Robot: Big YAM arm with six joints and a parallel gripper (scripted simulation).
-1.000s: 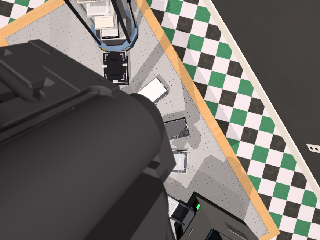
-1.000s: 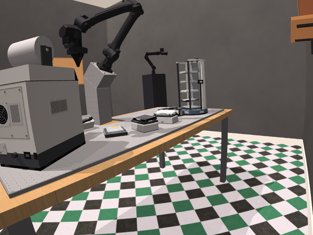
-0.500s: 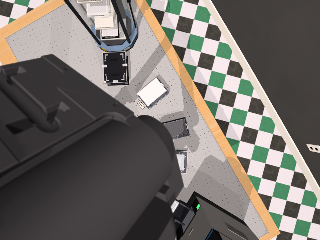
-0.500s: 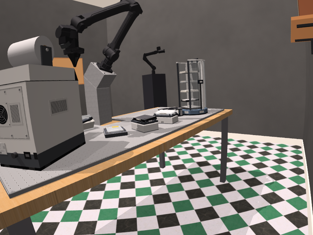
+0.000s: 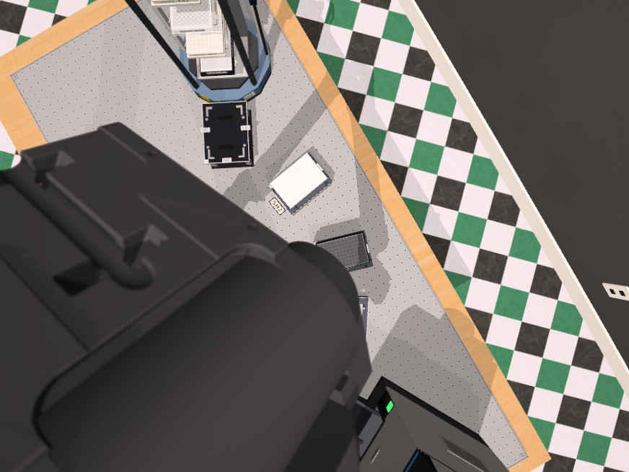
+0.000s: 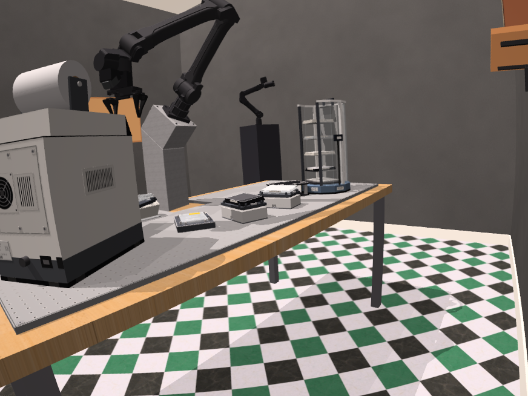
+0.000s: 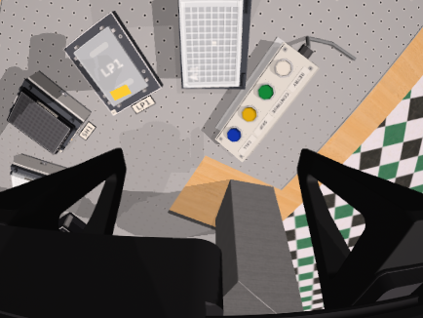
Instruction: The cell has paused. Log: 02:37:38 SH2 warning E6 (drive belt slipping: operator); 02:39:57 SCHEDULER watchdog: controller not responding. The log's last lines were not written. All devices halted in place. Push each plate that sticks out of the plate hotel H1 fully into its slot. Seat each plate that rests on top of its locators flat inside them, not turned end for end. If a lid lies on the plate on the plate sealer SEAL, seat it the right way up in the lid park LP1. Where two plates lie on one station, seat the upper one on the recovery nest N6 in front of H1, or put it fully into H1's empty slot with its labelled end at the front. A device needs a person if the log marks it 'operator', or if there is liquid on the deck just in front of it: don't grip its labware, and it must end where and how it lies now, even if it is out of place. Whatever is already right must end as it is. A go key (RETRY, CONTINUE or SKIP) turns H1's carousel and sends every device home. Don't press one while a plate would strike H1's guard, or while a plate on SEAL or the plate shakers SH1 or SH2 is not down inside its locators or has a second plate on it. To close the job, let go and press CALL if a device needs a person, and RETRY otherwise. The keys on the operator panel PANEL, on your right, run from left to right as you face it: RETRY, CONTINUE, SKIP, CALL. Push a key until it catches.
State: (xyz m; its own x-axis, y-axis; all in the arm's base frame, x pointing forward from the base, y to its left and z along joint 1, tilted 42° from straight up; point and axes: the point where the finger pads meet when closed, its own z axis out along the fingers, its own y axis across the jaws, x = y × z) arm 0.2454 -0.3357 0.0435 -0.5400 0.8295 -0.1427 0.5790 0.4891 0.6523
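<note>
My gripper is open and empty, high above the deck near the arm's base; it also shows in the exterior view. Below it in the wrist view lies the operator panel PANEL with a blue, a yellow, a green and a white key in a row. A white well plate sits on the sealer SEAL's tray with no lid on it. The lid park LP1 shows a pale face with a yellow mark. A dark plate lies on SH1 and a white plate on SH2. The nest N6 is bare.
The plate hotel H1 stands at the table's far end with several plates on its shelves; I cannot tell whether any sticks out. The big sealer housing stands at the near end. My arm hides much of the top view.
</note>
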